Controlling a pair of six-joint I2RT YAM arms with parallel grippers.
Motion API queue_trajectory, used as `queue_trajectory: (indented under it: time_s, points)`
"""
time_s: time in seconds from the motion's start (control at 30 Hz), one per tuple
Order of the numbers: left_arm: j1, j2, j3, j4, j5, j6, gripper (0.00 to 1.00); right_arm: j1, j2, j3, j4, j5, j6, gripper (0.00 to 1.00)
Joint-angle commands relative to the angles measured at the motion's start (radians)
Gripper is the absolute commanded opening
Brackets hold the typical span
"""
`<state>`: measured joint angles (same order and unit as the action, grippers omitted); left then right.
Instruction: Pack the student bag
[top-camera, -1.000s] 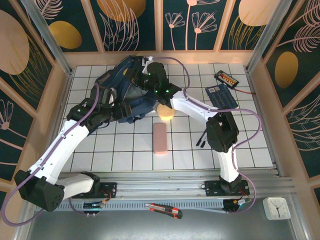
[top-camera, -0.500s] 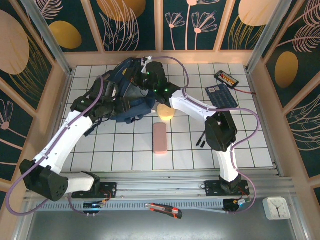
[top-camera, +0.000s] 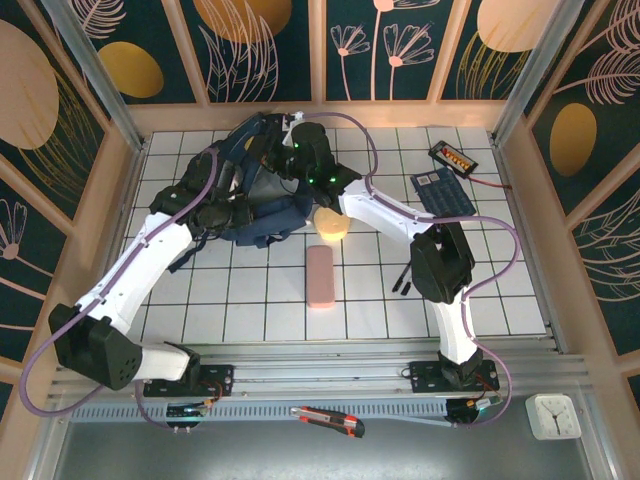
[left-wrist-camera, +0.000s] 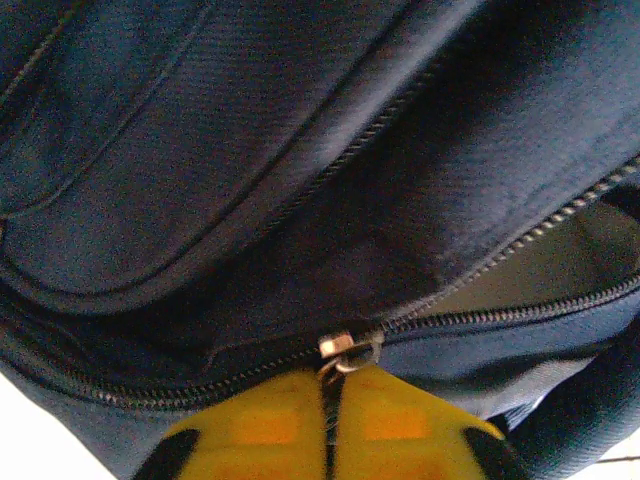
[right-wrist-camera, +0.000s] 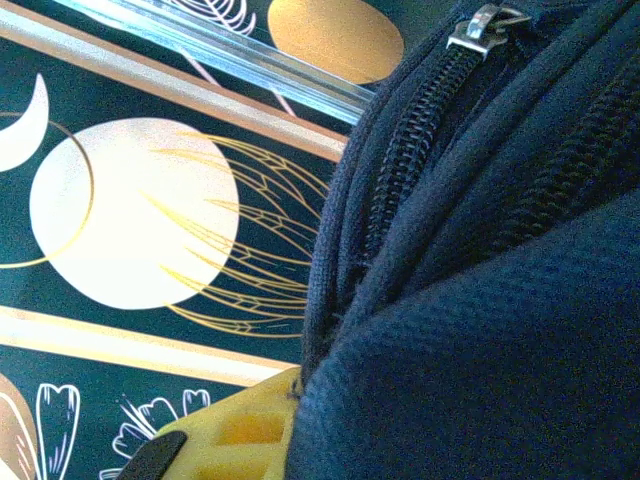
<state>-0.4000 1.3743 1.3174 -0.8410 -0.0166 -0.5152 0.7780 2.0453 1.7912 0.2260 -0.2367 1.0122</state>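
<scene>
Navy fabric marks the student bag (top-camera: 250, 195), slumped at the far left of the tabletop (top-camera: 500, 285). Its zip pull (left-wrist-camera: 345, 348) is pinched in the left gripper (left-wrist-camera: 333, 405) jaws, and its fabric is clamped by the right gripper (right-wrist-camera: 262, 425). The pull should be drawn along the teeth, with the fabric held taut.

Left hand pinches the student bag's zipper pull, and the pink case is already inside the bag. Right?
No. The pink case lies on the table, outside the student bag, as the top external view shows. The left hand does pinch the zipper pull.
</scene>
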Motion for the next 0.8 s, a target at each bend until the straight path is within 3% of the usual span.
queue_trajectory:
  time_s: [0.0,0.23,0.33,0.5,0.77]
  points:
    - [-0.001,0.021,0.041,-0.010,-0.034,0.011,0.00,0.011,-0.048,0.075,0.166,-0.038,0.008,0.00]
    - [0.001,0.002,0.081,-0.067,-0.115,0.022,0.00,0.002,-0.078,0.044,0.067,-0.036,-0.083,0.00]
    - [0.009,-0.002,0.114,-0.118,-0.149,0.043,0.00,-0.016,-0.128,-0.043,0.025,0.001,-0.157,0.00]
    - [0.048,-0.036,0.062,-0.141,-0.144,0.068,0.00,-0.082,-0.216,-0.221,0.100,-0.003,-0.177,0.00]
    - [0.080,-0.037,0.027,-0.151,-0.120,0.089,0.00,-0.167,-0.272,-0.340,0.256,-0.139,-0.180,0.00]
